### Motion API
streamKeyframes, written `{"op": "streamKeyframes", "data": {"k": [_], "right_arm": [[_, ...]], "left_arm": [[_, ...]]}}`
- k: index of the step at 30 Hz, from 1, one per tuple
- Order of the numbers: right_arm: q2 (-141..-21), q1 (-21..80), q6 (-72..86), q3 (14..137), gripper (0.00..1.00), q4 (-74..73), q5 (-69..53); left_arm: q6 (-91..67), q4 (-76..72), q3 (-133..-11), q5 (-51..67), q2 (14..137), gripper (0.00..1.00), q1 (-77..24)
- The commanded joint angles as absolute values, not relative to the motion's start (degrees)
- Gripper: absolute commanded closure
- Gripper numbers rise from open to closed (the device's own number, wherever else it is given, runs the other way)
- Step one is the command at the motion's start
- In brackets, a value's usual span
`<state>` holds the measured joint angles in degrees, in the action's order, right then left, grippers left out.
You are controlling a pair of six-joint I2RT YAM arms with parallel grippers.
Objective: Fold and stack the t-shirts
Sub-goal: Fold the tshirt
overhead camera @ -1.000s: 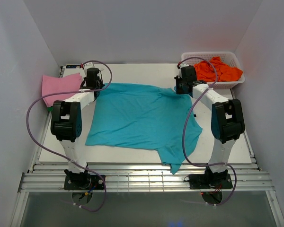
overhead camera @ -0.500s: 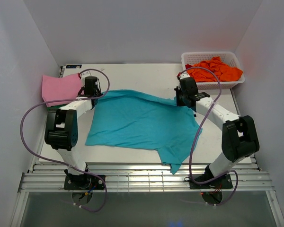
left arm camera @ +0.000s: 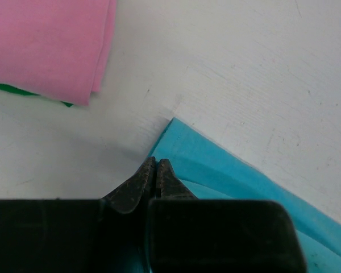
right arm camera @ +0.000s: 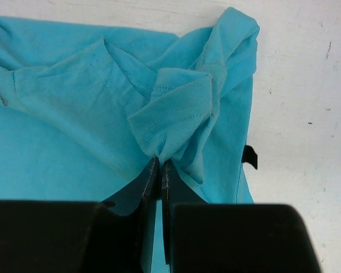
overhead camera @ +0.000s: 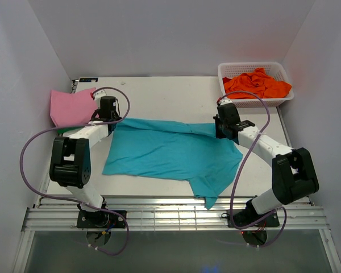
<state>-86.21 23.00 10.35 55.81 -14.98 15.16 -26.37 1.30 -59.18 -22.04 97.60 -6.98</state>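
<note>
Teal-turquoise short-sleeved cloth t-shirt [overhead camera: 170, 153] lies spread across the middle of the white table [overhead camera: 170, 94], one part trailing over the near edge. Along its far edge I see the cloth doubled over in a narrow band running between my two arms.

My left gripper [left arm camera: 156, 165] is at the far left corner of that band. Its jaws are pinched together on the folded edge, with teal cloth showing under the fingers. My right gripper [right arm camera: 160, 165] is clenched on a bunched, stitched hem at the far right corner, where the fabric gathers into a small peak above the fingertips.

Beyond the left gripper, well apart from the teal shirt, a folded pink cloth shirt [left arm camera: 45, 45] rests on a green one [left arm camera: 23, 92], of which only a sliver shows. At the far right corner, a crumpled orange shirt [overhead camera: 256, 84] sits inside the white plastic lattice basket [overhead camera: 250, 63].
</note>
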Motion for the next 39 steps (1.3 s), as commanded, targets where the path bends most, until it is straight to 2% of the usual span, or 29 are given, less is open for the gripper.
{"op": "streamKeyframes", "data": {"k": [1, 14, 15, 17, 18, 19, 21, 23, 25, 29, 33, 39], "right_arm": [[-83.3, 23.4, 12.0, 54.8, 0.92, -16.1, 17.0], [-82.2, 25.1, 14.6, 49.7, 0.92, -16.3, 17.0], [-82.4, 25.2, 14.9, 49.4, 0.92, -16.5, 17.1], [-82.6, 25.9, 15.5, 48.8, 0.92, -16.6, 17.3], [-82.6, 26.2, 15.6, 48.6, 0.92, -17.0, 17.5], [-82.5, 26.7, 16.0, 48.5, 0.92, -17.6, 18.0], [-82.3, 27.3, 17.4, 49.1, 0.90, -19.4, 19.7], [-81.5, 28.6, 18.8, 50.2, 0.81, -24.3, 22.7], [-79.6, 30.2, 20.9, 51.4, 0.77, -27.2, 25.1], [-76.3, 31.3, 22.9, 53.1, 0.75, -32.8, 29.3], [-74.2, 31.4, 21.9, 54.4, 0.75, -28.5, 29.9], [-80.9, 31.2, 17.4, 58.5, 0.76, -19.9, 26.7]], "left_arm": [[-27.1, 3.0, -57.8, -23.4, 93.3, 1.00, -7.3], [-28.6, 7.6, -56.6, -24.6, 94.7, 1.00, -7.2], [-28.7, 9.5, -56.9, -25.0, 95.0, 0.98, -7.2], [-29.4, 10.8, -57.6, -26.4, 95.4, 0.81, -7.4], [-30.0, 12.3, -57.7, -27.4, 95.4, 0.69, -7.5], [-30.3, 13.0, -57.7, -28.4, 95.3, 0.51, -7.7], [-32.6, 14.8, -57.3, -32.1, 93.5, 0.46, -8.2], [-34.2, 15.2, -56.2, -35.3, 91.2, 0.37, -8.6], [-36.2, 15.2, -54.3, -36.6, 87.0, 0.36, -9.1], [-36.9, 14.2, -53.4, -37.4, 82.4, 0.35, -9.8], [-35.1, 9.3, -55.2, -35.3, 82.7, 0.36, -12.6], [-32.5, 4.6, -62.0, -23.4, 93.3, 0.50, -15.0]]}}
